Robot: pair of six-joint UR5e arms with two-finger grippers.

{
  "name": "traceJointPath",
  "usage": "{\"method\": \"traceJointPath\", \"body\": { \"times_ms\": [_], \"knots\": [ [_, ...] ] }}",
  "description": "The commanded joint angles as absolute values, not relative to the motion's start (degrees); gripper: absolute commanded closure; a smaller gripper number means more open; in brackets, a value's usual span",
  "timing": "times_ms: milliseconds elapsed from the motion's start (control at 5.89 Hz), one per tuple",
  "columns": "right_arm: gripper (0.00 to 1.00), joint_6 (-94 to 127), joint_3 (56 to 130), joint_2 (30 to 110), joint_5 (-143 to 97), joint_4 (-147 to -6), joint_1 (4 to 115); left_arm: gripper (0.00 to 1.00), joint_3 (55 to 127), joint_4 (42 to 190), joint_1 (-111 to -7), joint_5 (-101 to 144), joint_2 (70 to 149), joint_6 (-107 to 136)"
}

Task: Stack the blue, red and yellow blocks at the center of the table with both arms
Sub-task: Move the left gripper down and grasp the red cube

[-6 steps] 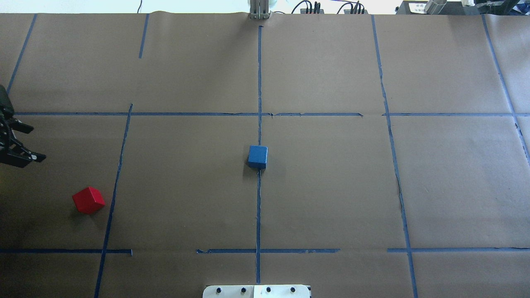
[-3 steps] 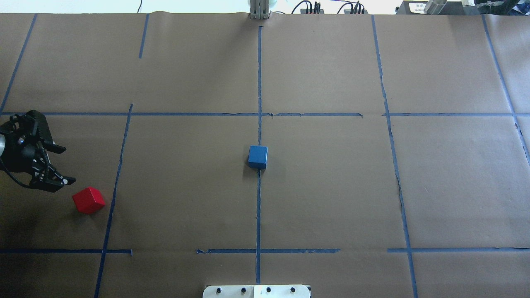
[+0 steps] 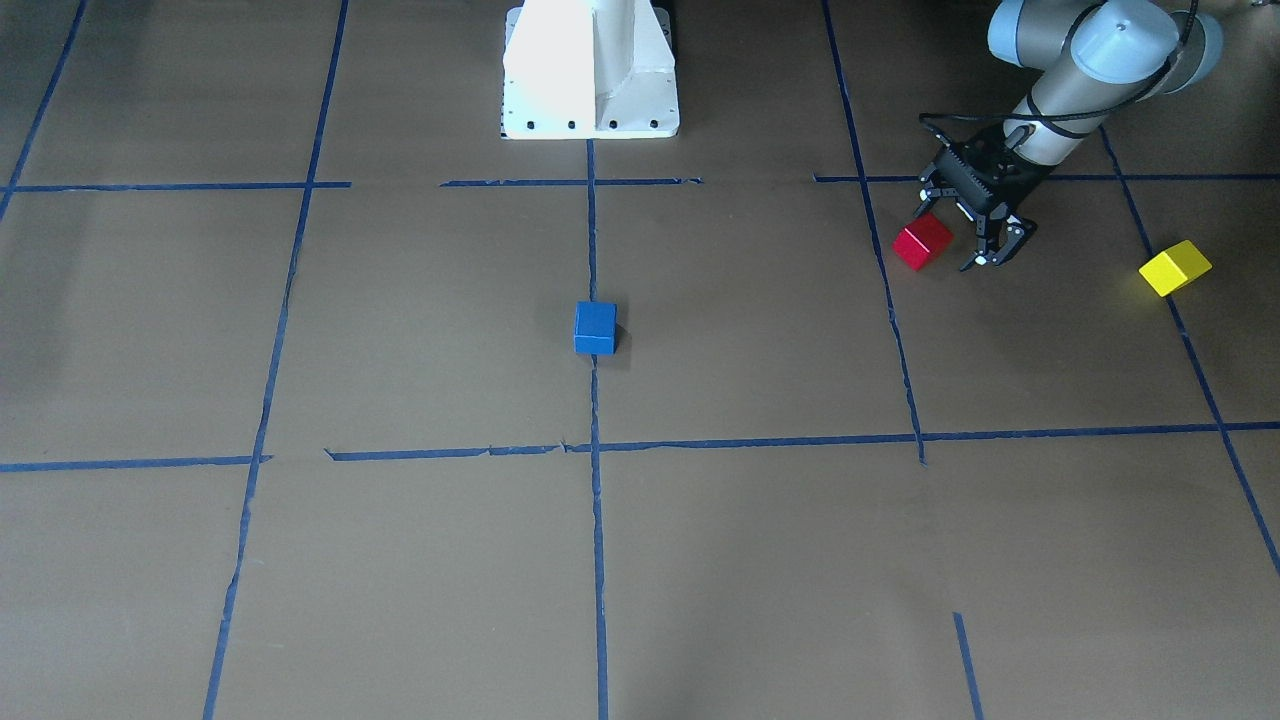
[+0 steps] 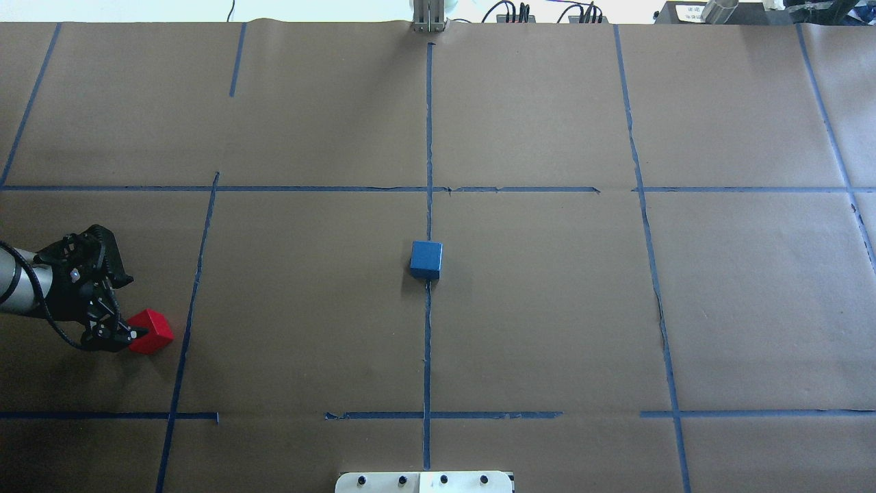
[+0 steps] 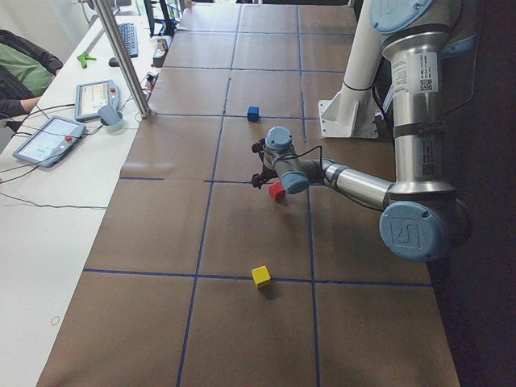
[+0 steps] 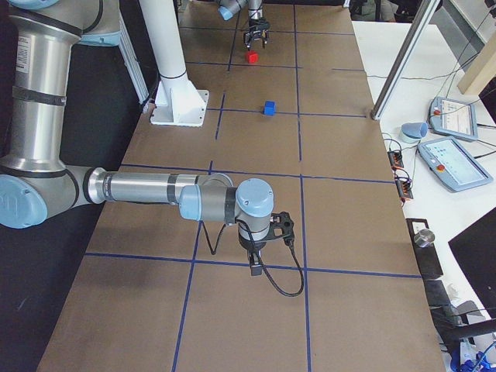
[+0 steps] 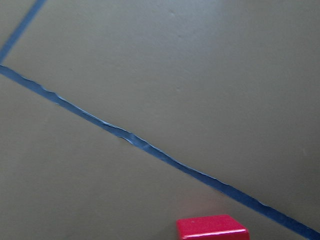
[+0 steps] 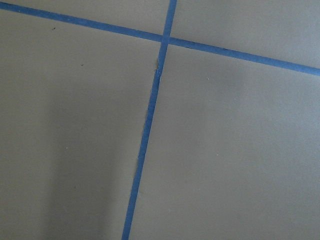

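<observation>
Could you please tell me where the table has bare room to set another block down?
The squares on the robot's right of the blue block, out to the tape line, are bare, as is the far row beyond the cross tape. The robot's left end is crowded: the open left tool hangs at the red block, the yellow block further out.

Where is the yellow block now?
In the front-facing view, the yellow block lies far right, on the robot's left, outward of the red block and the left gripper.

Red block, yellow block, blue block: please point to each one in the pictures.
red block (image 3: 925, 236): exterior front-facing view, on its top face.
yellow block (image 3: 1173, 263): exterior front-facing view, on its top face.
blue block (image 4: 427, 255): overhead exterior view, on its top face.
</observation>
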State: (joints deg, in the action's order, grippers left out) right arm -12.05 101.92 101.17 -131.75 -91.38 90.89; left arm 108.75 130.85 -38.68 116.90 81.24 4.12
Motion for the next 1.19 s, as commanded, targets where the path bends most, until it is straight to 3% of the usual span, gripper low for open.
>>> {"method": "traceJointPath", "body": {
  "times_ms": [0, 339, 509, 679, 1018],
  "knots": [
    [0.00, -12.04, 101.87, 101.16, -131.75, -91.41, 90.88, 0.00, 108.02, 130.78, -36.13, 116.63, 80.68, 6.76],
    [0.00, -12.13, 101.60, 101.16, -131.75, -91.41, 90.88, 0.06, 106.88, 130.78, -33.85, 116.63, 81.12, 10.45],
    [0.00, -12.13, 101.60, 101.16, -131.75, -91.41, 90.79, 0.57, 106.79, 130.69, -33.84, 116.98, 81.12, 10.46],
    [0.00, -12.13, 101.60, 101.16, -131.75, -91.41, 90.79, 0.92, 107.40, 129.48, -34.01, 117.16, 81.21, 10.55],
    [0.00, -12.13, 101.69, 101.16, -131.75, -91.32, 90.70, 0.96, 109.67, 127.88, -34.54, 117.33, 81.65, 10.89]
  ]
}}
